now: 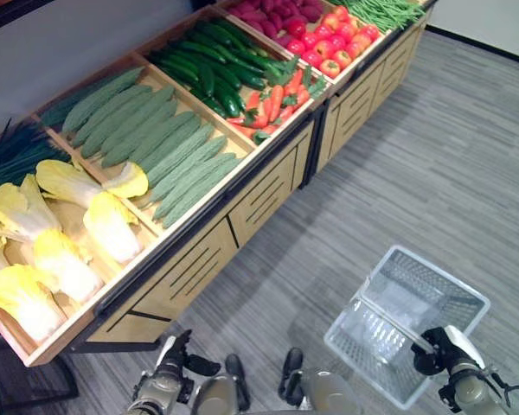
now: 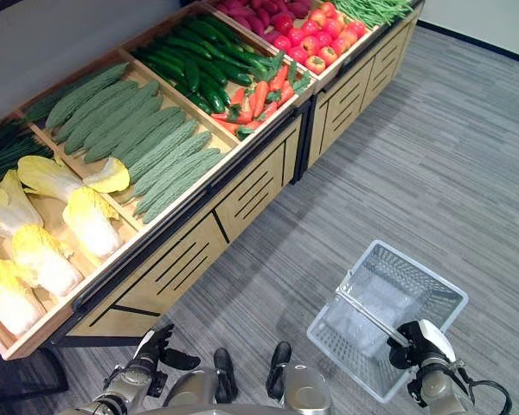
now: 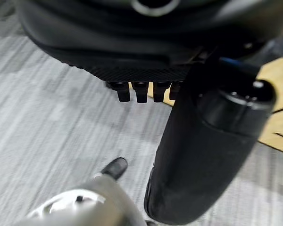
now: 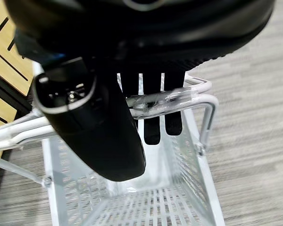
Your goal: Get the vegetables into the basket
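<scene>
A white plastic basket hangs low over the floor at the right, and nothing lies in it. My right hand is shut on its handle, with the fingers hooked over it. My left hand hangs low at the left with relaxed fingers and nothing in it. Vegetables fill a sloped wooden display stand ahead on the left: pale cabbages, ridged green gourds, cucumbers, carrots and tomatoes.
Further bins hold green beans, purple roots and dark chives. Grey carpet floor spreads between the stand and the basket. The stand's front edge runs diagonally from lower left to upper right.
</scene>
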Available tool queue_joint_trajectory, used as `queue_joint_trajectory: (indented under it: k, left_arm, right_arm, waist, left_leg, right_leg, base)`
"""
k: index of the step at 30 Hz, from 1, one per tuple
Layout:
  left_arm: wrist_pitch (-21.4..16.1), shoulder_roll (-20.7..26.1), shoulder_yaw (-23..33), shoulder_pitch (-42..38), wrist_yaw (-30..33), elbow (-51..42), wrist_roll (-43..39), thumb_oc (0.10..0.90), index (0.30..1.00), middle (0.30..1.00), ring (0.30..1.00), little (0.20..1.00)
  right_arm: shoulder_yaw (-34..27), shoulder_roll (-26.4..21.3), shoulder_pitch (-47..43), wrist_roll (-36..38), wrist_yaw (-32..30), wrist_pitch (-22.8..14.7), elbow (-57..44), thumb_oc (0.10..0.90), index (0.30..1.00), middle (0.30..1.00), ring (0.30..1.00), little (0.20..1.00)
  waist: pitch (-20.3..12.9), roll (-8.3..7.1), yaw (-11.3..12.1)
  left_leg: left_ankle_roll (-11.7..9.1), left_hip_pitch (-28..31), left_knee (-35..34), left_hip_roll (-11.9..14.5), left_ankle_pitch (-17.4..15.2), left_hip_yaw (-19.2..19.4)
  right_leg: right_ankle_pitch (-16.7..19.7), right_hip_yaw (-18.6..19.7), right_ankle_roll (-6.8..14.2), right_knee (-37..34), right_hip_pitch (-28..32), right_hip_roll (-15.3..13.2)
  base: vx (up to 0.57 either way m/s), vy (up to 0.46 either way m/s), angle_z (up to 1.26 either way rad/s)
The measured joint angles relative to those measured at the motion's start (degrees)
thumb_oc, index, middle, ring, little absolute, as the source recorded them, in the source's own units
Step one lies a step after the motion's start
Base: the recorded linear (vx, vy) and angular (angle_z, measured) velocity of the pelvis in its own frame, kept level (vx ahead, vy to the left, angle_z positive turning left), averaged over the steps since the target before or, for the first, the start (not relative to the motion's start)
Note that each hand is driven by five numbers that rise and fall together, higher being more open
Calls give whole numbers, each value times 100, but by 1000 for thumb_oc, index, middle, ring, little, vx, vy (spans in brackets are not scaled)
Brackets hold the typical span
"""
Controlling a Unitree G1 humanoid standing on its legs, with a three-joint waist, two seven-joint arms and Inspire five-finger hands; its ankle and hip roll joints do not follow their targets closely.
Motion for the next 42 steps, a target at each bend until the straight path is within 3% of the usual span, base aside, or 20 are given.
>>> queue_joint_trajectory:
  k: [1, 4, 6, 10, 19, 20, 21, 22, 23, 24, 25, 26, 29, 30, 32, 36, 37, 39, 40, 42]
  left_arm:
    - [20, 18, 75, 36, 8, 85, -53, 900, 1000, 1000, 1000, 1000]
    - [-54, 94, 114, 58, 10, 92, -64, 900, 1000, 1000, 1000, 1000]
    - [-55, 175, 111, 55, 9, 95, -56, 900, 1000, 1000, 1000, 1000]
    - [-34, 318, 108, 87, 26, 82, -54, 900, 1000, 1000, 1000, 1000]
    - [9, 395, 28, 357, 18, 89, -53, 900, 1000, 1000, 1000, 1000]
    - [9, 391, 8, 368, 15, 103, -53, 900, 1000, 1000, 1000, 1000]
    - [6, 389, -5, 385, -1, 115, -53, 900, 1000, 1000, 1000, 1000]
    - [-45, 405, -5, 384, 3, 69, -54, 900, 1000, 1000, 1000, 1000]
    - [-55, 408, 10, 387, 10, -6, -59, 900, 1000, 1000, 1000, 1000]
    - [-42, 293, -62, 324, 5, -43, -63, 900, 1000, 1000, 1000, 1000]
    - [-78, 275, -206, 354, -14, -47, -62, 900, 1000, 1000, 1000, 1000]
    - [-160, 283, -218, 346, 0, -73, -64, 900, 1000, 1000, 1000, 1000]
    - [-153, 278, -220, 262, 32, 95, -70, 900, 1000, 1000, 1000, 1000]
    - [-126, 290, -216, 249, 24, 284, -103, 900, 1000, 1000, 1000, 1000]
    - [-128, 315, -212, 263, 30, 420, -116, 900, 1000, 1000, 1000, 1000]
    - [-102, 473, -153, 603, 80, 628, -122, 900, 1000, 1000, 1000, 1000]
    - [-99, 408, -92, 646, 116, 621, -125, 900, 1000, 1000, 1000, 1000]
    - [-99, 316, -37, 784, 91, 637, -124, 900, 1000, 1000, 1000, 1000]
    - [-59, 168, 157, 825, 85, 643, -185, 900, 1000, 1000, 1000, 1000]
    - [-79, 51, 237, 808, 92, 621, -245, 900, 1000, 1000, 1000, 1000]
  right_arm:
    - [-11, 7, -43, -15, -5, 11, 25, 400, 300, 300, 300, 300]
    - [-5, 55, -94, -24, -7, -12, 176, 400, 300, 300, 300, 300]
    - [-3, 132, -103, -27, -7, -32, 176, 400, 300, 300, 300, 300]
    - [168, 229, -57, -33, -22, -22, 111, 400, 300, 300, 300, 300]
    - [246, 418, -191, -40, -20, -59, 332, 400, 300, 300, 300, 300]
    - [374, 422, -373, -40, -34, -121, 641, 400, 300, 300, 300, 300]
    - [451, 452, -595, -40, -53, -72, 944, 400, 300, 300, 300, 300]
    - [447, 450, -602, -40, -60, -87, 893, 400, 300, 300, 300, 300]
    - [413, 477, -530, -39, -73, -151, 858, 400, 300, 300, 300, 300]
    - [418, 451, -445, -28, -124, -139, 840, 400, 300, 300, 300, 300]
    - [620, 500, -302, -28, -90, -76, 873, 400, 300, 300, 300, 300]
    - [636, 546, -280, -29, -44, -135, 922, 400, 300, 300, 300, 300]
    - [615, 632, -444, -11, -68, -226, 1384, 400, 300, 300, 300, 300]
    - [583, 646, -541, 18, -89, -218, 1637, 400, 300, 300, 300, 300]
    - [534, 650, -549, 99, -85, -155, 1955, 400, 300, 300, 300, 300]
    - [307, 754, -244, 113, -66, -96, 2105, 400, 300, 300, 300, 300]
    - [292, 774, -149, 116, -35, -76, 2146, 400, 300, 300, 300, 300]
    - [172, 772, -261, 111, -13, -80, 2231, 400, 300, 300, 300, 300]
    - [105, 785, -449, 106, -9, -104, 2260, 400, 300, 300, 300, 300]
    - [90, 760, -520, 106, -13, -150, 2257, 400, 300, 300, 300, 300]
  waist:
    - [32, -96, 98]
    - [38, -214, 204]
    - [34, -282, 203]
    - [72, -376, 199]
    - [81, -393, 339]
    - [88, -381, 335]
    - [86, -352, 340]
    - [80, -335, 350]
    - [111, -331, 380]
    - [124, -255, 261]
    - [81, -139, 103]
    - [12, -157, 135]
    - [16, -160, 157]
    - [26, -177, 40]
    - [26, -190, 17]
    - [-55, -363, -13]
    - [-100, -278, 7]
    - [-139, -176, 49]
    - [-202, -93, 115]
    - [-209, -109, 169]
  left_leg:
    - [124, 60, -113, -64, 66, 81]
    - [214, 103, -116, -149, 54, 126]
    - [349, 85, -87, -220, 11, 132]
    - [585, 16, -55, -379, -65, 12]
    - [581, 80, -68, -425, -20, -14]
    - [644, 137, -175, -449, -68, -47]
    - [650, 305, -337, -438, -33, -35]
    - [676, 331, -335, -386, -18, -44]
    - [819, 308, -238, -466, -4, -256]
    - [840, 278, -62, -547, -58, -610]
    - [897, 306, -65, -622, -79, -984]
    - [916, 283, -176, -624, -68, -953]
    - [831, 105, -99, -779, -3, -1314]
    - [836, 63, -7, -908, -19, -1700]
    - [815, 90, 9, -973, -32, -2002]
    - [408, 339, 2, -968, -251, -2880]
    - [226, 440, -42, -712, -292, -3027]
    - [41, 478, -56, -418, -178, -2908]
    - [-53, 471, 34, -206, -173, -2674]
    - [-164, 476, 38, -31, -106, -2670]
  right_leg:
    - [38, 55, 59, -1, -33, -45]
    - [60, 85, 127, 44, -33, -134]
    - [10, 87, 424, 237, -92, -308]
    - [-44, 222, 658, 666, -311, -561]
    - [69, 201, 552, 427, -128, -516]
    - [152, 209, 652, 680, -185, -547]
    - [250, 290, 812, 1514, -514, -709]
    - [296, 376, 1055, 1930, -722, -803]
    - [485, 700, 1229, 2417, -897, -918]
    - [798, 1311, 1116, 3169, -1160, -860]
    - [594, 2416, 1217, 3117, -1336, -522]
    - [584, 2735, 1218, 2184, -1378, -457]
    - [638, 2855, 1285, 387, -1295, -631]
    - [739, 3062, 1332, -398, -1051, -790]
    - [850, 3379, 1313, -859, -895, -818]
    - [1075, 3134, 1230, -1144, -204, -847]
    - [1263, 2871, 1143, -1100, -143, -650]
    - [1225, 2693, 999, -1032, -102, -409]
    - [1178, 2643, 802, -979, -81, -207]
    - [1081, 2501, 704, -995, -7, -58]
  base:
    - [-11, 146, -20]
    - [15, 130, -5]
    - [26, 117, 4]
    - [4, 64, 19]
    - [19, 58, 2]
    - [10, 82, 0]
    - [81, 88, 8]
    - [113, 27, 20]
    - [163, -2, 75]
    - [124, -64, 160]
    - [187, -178, 193]
    - [188, -190, 170]
    - [188, -184, 93]
    - [194, -169, 133]
    - [178, -204, 124]
    - [197, -368, 113]
    - [127, -318, 85]
    - [70, -221, 26]
    - [56, -199, -1]
    - [25, -255, 25]
